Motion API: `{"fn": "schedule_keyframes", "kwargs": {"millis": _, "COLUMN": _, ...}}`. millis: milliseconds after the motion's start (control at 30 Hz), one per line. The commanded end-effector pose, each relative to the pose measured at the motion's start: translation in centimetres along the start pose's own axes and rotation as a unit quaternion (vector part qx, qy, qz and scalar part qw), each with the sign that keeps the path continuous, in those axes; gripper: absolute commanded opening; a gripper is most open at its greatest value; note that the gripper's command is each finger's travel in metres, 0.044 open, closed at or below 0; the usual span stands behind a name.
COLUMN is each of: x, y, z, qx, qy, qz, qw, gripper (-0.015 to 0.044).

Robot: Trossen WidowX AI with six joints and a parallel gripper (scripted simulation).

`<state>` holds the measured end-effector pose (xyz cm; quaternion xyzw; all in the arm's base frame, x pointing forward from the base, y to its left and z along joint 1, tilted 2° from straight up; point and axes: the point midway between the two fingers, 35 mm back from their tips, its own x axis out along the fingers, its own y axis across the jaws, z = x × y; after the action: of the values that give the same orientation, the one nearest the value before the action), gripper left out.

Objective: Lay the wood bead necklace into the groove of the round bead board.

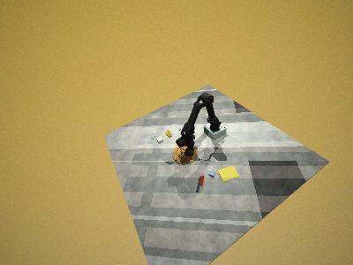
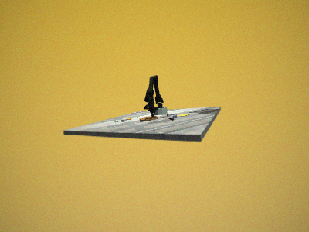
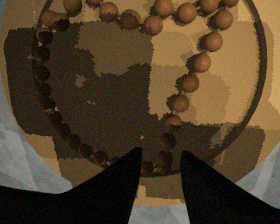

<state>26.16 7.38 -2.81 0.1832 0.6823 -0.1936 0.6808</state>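
Observation:
The round bead board (image 1: 178,160) (image 3: 274,65) lies flat below my gripper, with a dark ring groove (image 3: 264,65). The wood bead necklace (image 3: 201,63) lies on it. In the wrist view its left beads follow the groove down to the bottom. From there a strand cuts diagonally across the inside to the upper right, and more beads cross the top. The groove's right side shows no beads. My gripper (image 1: 190,153) (image 2: 153,116) (image 3: 161,155) is low over the board's near edge in the wrist view, fingers partly apart. Shadowed beads show between and just beyond the tips, not gripped.
A yellow square (image 1: 229,173), a blue block (image 1: 212,173) and a red and black object (image 1: 201,182) lie on one side of the board. A white block (image 1: 160,140) and small orange pieces (image 1: 168,133) lie on the other. The arm's pale base (image 1: 215,132) stands behind.

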Motion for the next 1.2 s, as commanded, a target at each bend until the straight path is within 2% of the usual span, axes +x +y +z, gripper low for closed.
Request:
{"fn": "schedule_keyframes", "kwargs": {"millis": 0, "x": 0.34, "y": -0.22, "z": -0.17, "qx": -0.002, "qy": 0.002, "qz": -0.003, "qw": 1.0, "gripper": 0.012}}
{"fn": "schedule_keyframes", "kwargs": {"millis": 67, "x": 0.34, "y": -0.22, "z": -0.17, "qx": -0.002, "qy": 0.002, "qz": -0.003, "qw": 1.0, "gripper": 0.012}}
{"fn": "schedule_keyframes", "kwargs": {"millis": 233, "x": 0.14, "y": -0.05, "z": -0.04, "qx": 0.0, "qy": 0.001, "qz": -0.001, "qw": 1.0, "gripper": 0.0}}
{"fn": "schedule_keyframes", "kwargs": {"millis": 1167, "x": 0.14, "y": -0.05, "z": -0.04, "qx": 0.0, "qy": 0.001, "qz": -0.001, "qw": 1.0, "gripper": 0.0}}
